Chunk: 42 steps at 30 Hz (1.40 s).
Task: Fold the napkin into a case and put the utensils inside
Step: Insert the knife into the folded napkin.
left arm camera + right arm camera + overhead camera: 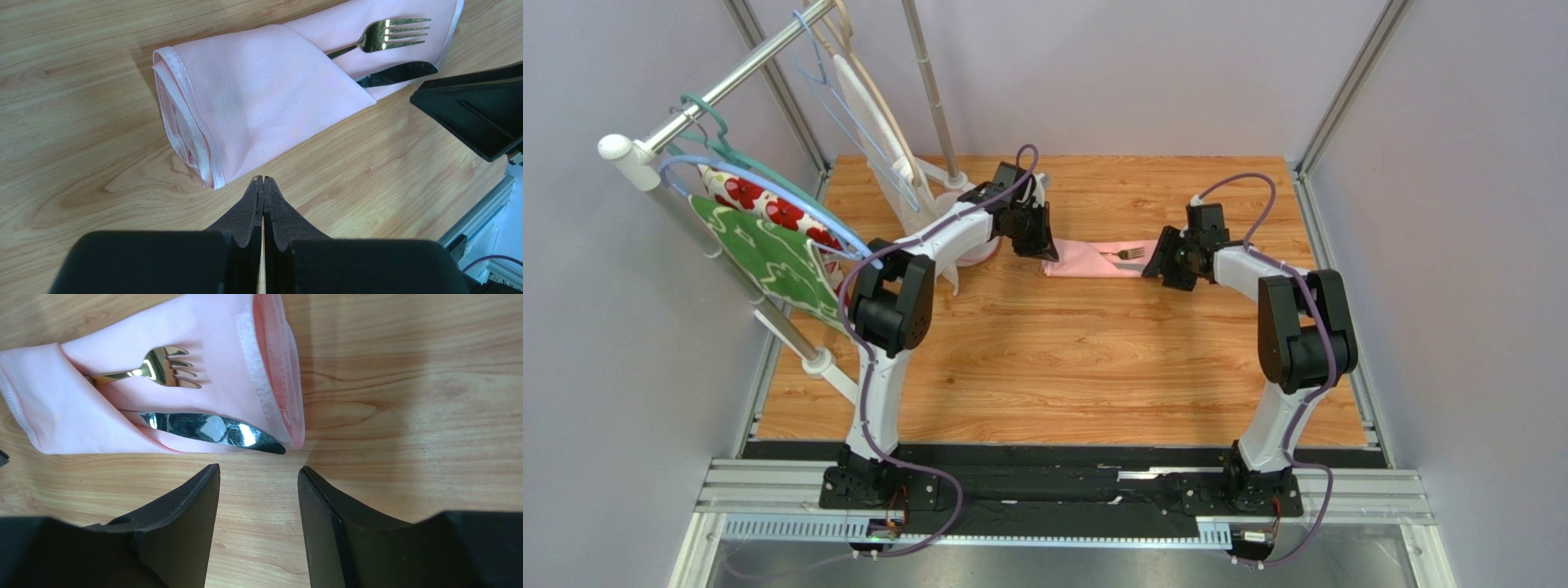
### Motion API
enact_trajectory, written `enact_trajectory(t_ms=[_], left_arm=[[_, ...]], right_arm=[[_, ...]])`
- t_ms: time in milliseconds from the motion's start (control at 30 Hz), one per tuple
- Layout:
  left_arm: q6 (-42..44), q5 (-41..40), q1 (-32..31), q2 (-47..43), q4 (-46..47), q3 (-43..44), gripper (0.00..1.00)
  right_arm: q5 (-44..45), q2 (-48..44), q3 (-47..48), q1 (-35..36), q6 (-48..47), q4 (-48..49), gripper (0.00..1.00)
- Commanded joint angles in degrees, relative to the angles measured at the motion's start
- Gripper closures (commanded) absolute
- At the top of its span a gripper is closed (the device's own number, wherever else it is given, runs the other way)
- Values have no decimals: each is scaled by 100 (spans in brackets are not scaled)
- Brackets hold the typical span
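- While you watched, one case held two utensils: one fork, one knife.
- Your left gripper, beside the case, was closed on nothing.
- Your right gripper, near the case's other end, gaped empty.

A robotics lab cell (a walled booth): plain grey panels, aluminium framing, wood-grain tabletop.

No text, label, brand, number or sign can be read in any view (the white cloth with red flowers at far left bears only pattern).
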Motion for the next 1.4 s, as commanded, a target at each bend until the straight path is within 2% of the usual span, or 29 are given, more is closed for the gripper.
enact_trajectory(t_ms=[0, 600, 933, 1367], left_arm=[[114, 13, 18, 105, 19, 286, 100], [88, 30, 18, 255, 46, 259, 100], [61, 57, 18, 281, 81, 250, 100], [88, 75, 18, 246, 89, 233, 100]], right_arm=[[353, -161, 243, 14, -237, -296, 46], [283, 332, 982, 58, -387, -542, 45], [353, 393, 1184, 356, -273, -604, 45], [845, 297, 1246, 497, -255, -963, 44]])
